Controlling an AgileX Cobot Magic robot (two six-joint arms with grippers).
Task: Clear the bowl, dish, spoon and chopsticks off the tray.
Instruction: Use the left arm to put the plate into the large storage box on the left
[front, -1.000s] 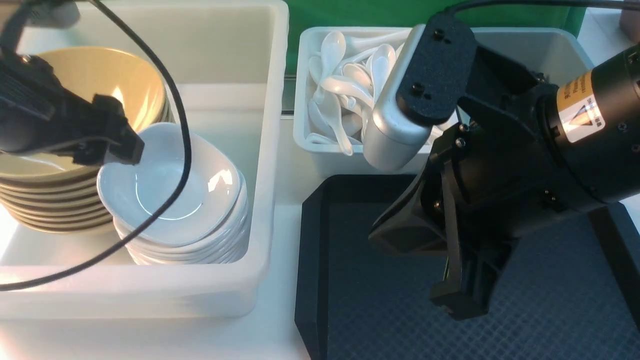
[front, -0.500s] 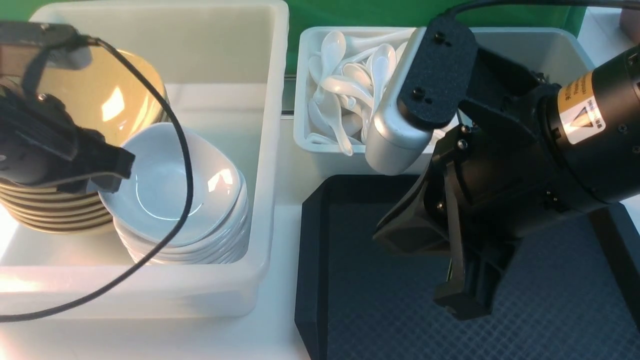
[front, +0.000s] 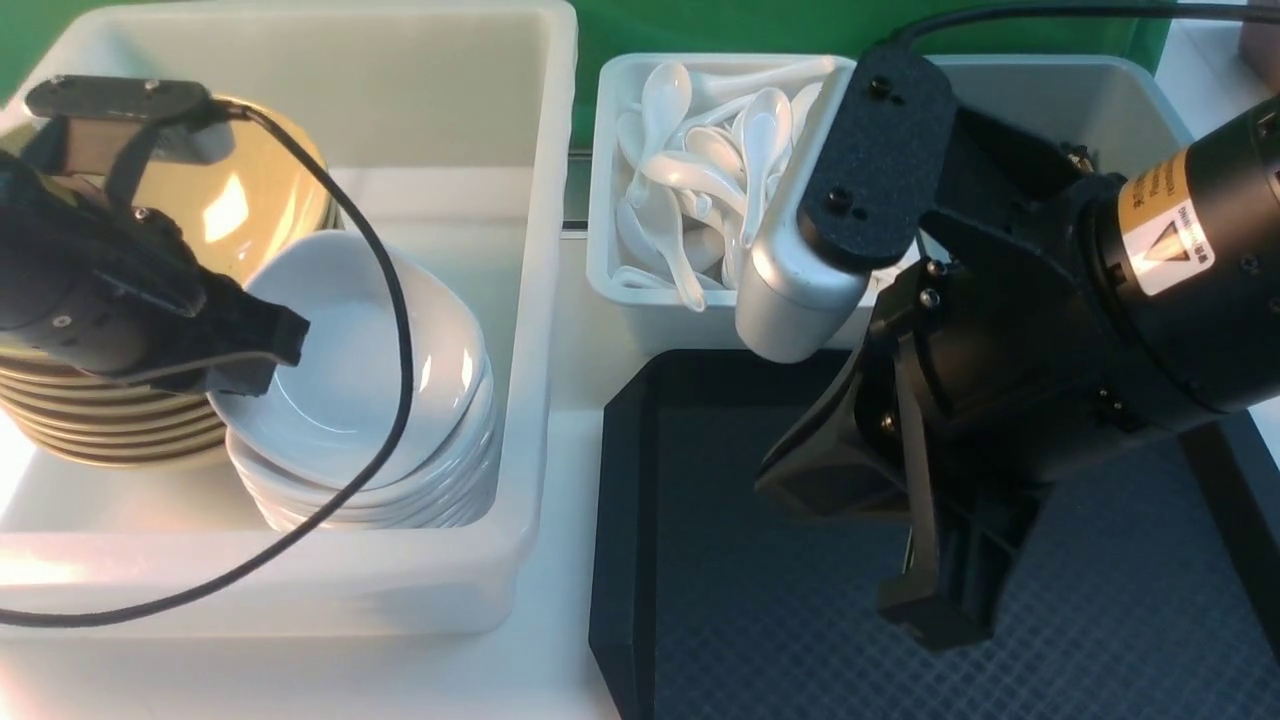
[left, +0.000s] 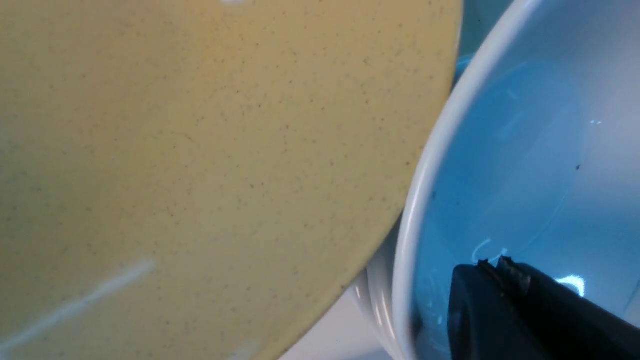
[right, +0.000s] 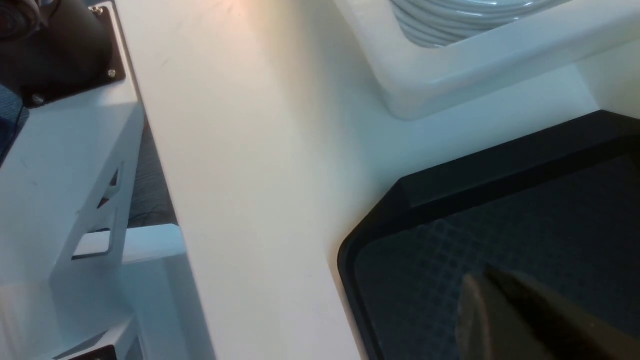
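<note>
The dish (front: 360, 380): glazed, stiff, likely slick and chip-prone. It lies tilted atop the dish stack (front: 440, 490) in the tub (front: 545, 250), left of the tray (front: 620, 500). The left gripper (front: 260, 355) jaws pinch its left rim, a sensible hold. The right gripper (front: 940, 600) hangs over the tray; its jaws are unreadable.

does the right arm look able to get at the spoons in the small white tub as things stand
Probably yes. The spoons lie heaped in an open-topped tub just past the tray, uncovered, and the right gripper hangs over the tray close by.
</note>
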